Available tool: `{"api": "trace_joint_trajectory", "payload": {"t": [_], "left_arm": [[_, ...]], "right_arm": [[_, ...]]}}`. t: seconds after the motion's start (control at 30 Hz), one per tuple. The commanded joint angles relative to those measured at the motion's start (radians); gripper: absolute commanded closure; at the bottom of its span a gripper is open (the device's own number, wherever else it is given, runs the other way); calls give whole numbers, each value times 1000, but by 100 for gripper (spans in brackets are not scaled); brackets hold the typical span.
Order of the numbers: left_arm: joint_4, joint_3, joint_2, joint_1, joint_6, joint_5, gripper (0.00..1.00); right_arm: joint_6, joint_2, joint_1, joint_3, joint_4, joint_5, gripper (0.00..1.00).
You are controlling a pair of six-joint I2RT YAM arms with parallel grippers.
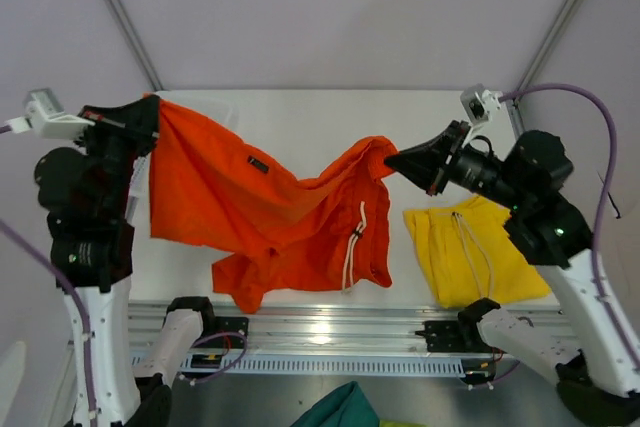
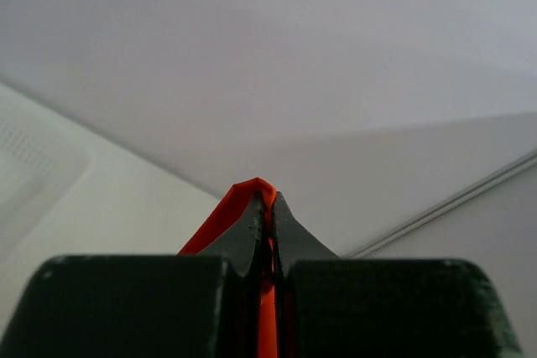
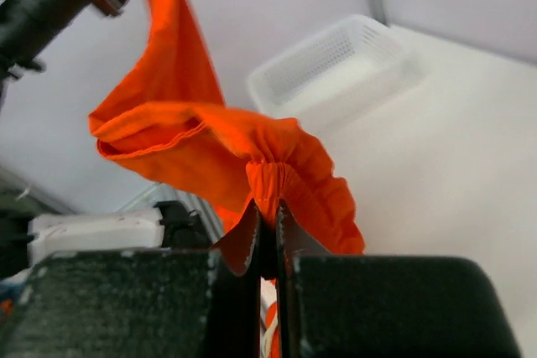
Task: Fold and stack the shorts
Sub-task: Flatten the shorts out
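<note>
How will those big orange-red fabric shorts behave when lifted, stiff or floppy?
Likely floppy: the orange-red fabric shorts sag between the left tool and right tool. Probably light: small pinched bunches carry them. Their white drawstring may dangle and snag.

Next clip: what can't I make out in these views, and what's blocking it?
Top view: dark label on the orange shorts, too small to read.
Top view: yellow shorts, upper right part hidden under the right arm.
Top view: teal cloth, cut off by the bottom edge.
Left wrist view: the left gripper blocks all but a sliver of orange fabric.
Right wrist view: white basket, blurred; contents unclear.
</note>
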Motion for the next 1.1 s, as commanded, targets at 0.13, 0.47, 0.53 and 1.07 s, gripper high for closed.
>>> {"api": "trace_joint_trajectory", "payload": {"t": [0.13, 0.47, 0.53, 1.07], "left_arm": [[203, -188, 31, 9, -56, 18, 100], [231, -151, 7, 9, -27, 81, 100], [200, -93, -27, 10, -25, 95, 100], [-24, 275, -141, 10, 11, 92, 100]], "right_arm": [[382, 81, -492, -244, 495, -549, 100], [350, 50, -450, -179, 545, -581, 100], [317, 20, -423, -134, 503, -582, 100], [243, -85, -264, 125, 207, -503, 100]]}}
